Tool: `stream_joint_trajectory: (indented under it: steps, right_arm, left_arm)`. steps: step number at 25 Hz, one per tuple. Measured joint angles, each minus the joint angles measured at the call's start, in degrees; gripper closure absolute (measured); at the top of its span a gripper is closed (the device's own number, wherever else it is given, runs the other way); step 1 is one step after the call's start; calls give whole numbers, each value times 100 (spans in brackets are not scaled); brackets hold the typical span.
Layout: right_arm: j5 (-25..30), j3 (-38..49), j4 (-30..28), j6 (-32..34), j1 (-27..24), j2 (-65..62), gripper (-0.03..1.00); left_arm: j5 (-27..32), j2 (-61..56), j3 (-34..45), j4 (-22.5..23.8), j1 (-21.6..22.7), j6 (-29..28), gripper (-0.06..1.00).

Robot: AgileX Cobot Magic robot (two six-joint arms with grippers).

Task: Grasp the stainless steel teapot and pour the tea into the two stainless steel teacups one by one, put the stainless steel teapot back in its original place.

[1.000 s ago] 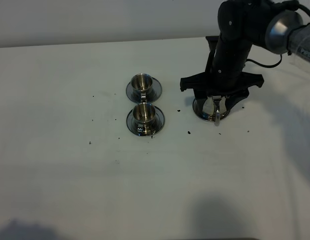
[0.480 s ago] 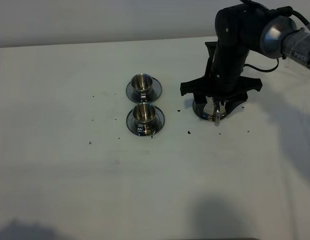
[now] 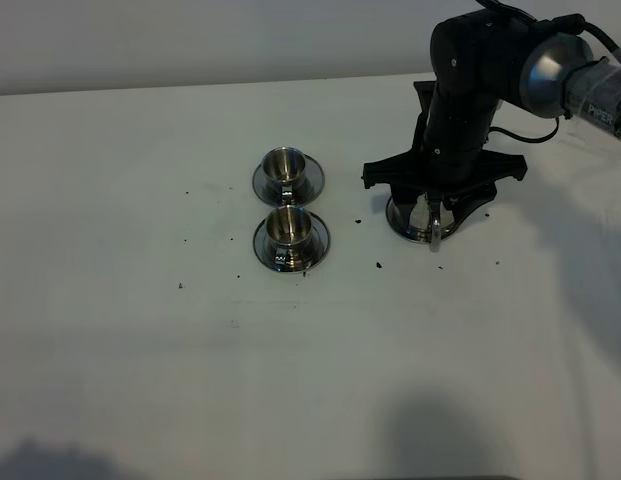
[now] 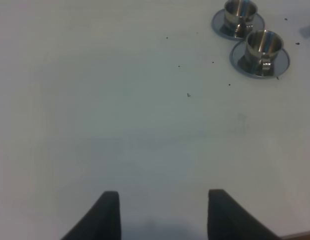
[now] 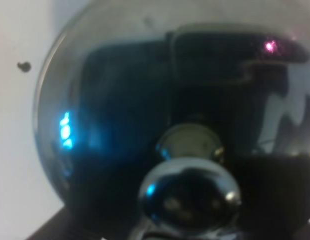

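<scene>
**Teapot on the table, pouring apparently not begun**

In the right of the overhead frame, the teapot (image 3: 417,213) stood upright on its own wide base (image 3: 398,223). The right end effector (image 3: 435,200) was lowered over it, with its fingers about half open, over the top of the pot. Whether they touched the steel could not be told. The right wrist view showed only the pot's dome and the knob (image 5: 189,197) of its lid, very close.

Near the middle of the frame, the rear cup (image 3: 283,163) and the front cup (image 3: 288,226) each sat on a small saucer, just beside one another and well apart from the pot. Their insides looked like bare bright metal, though tea could not be ruled out.

The left end effector (image 4: 164,215) hung with its fingers apart over bare tabletop (image 3: 140,300), holding nothing.

On this showing the work looked to be at the grasp. Lifting the pot, filling both cups and setting it back on the table were probably all left to do.
</scene>
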Motion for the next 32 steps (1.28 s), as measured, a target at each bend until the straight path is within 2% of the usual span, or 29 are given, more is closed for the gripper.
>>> stream_joint_trajectory:
  steps: [22,28,32]
  right_arm:
    - [-68,0,-348,44,0,0,72]
    - [-68,0,-388,44,0,0,78]
    - [-68,0,-443,21,0,0,79]
  left_arm:
    - [0,0,0,0,0,6,51]
    - [0,0,0,0,0,6,51]
    - [0,0,0,0,0,6,51]
